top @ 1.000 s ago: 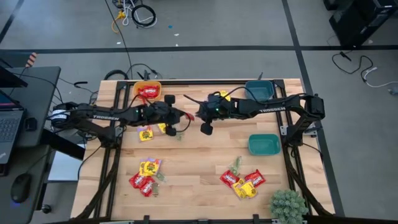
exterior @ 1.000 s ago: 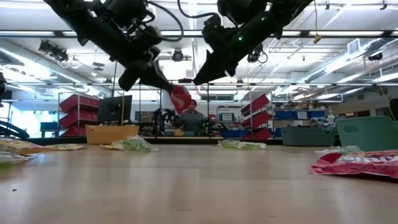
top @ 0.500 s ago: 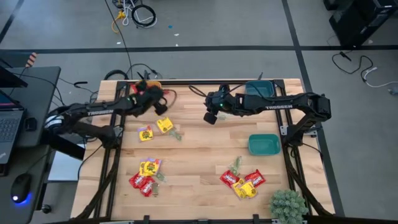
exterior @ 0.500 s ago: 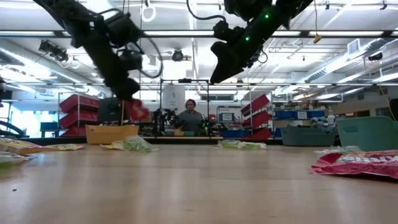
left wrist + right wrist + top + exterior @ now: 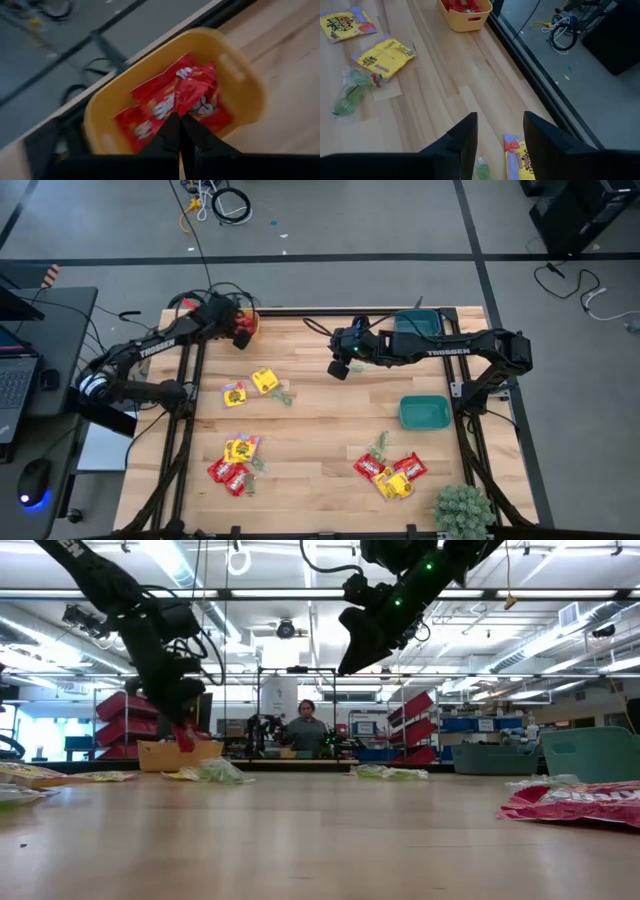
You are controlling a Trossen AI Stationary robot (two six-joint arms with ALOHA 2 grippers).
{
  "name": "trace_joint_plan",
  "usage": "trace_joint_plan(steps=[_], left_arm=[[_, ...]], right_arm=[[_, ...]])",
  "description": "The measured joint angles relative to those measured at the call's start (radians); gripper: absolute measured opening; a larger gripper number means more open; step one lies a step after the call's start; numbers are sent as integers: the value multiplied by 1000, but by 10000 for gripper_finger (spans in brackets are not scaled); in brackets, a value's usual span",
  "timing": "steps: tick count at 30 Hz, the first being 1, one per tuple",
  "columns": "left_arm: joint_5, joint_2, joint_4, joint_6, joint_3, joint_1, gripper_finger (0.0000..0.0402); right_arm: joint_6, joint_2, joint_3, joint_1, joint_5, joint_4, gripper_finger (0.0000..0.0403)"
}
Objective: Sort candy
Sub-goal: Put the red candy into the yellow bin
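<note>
Bare desk runs across the frame's middle, open for a hand. Candy clusters crowd the lower left and lower right; a teal bowl blocks the right edge.

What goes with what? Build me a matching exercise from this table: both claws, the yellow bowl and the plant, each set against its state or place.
Things:
1. left claw
2. right claw
3. yellow bowl
4. plant

States or places:
A. open, holding nothing
B. contains red packets
C. at a right-hand corner of the table
D. shut on a red packet

Pairs: 1-D, 2-A, 3-B, 4-C
</note>
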Motion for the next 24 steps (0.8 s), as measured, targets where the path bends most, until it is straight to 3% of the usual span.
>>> trace_joint_plan(steps=[8,11,14,24], left_arm=[[107,37,-3,-37,0,104,0],[67,46,30,-63,0,109,9],[-7,46,40,-60,0,105,29],[-12,45,39,-56,0,53,124]], right_arm=[[-3,0,0,0,0,-1,144],[-3,0,0,0,0,-1,146],[8,0,0,0,-1,-1,146],[11,0,0,0,-1,-1,150]])
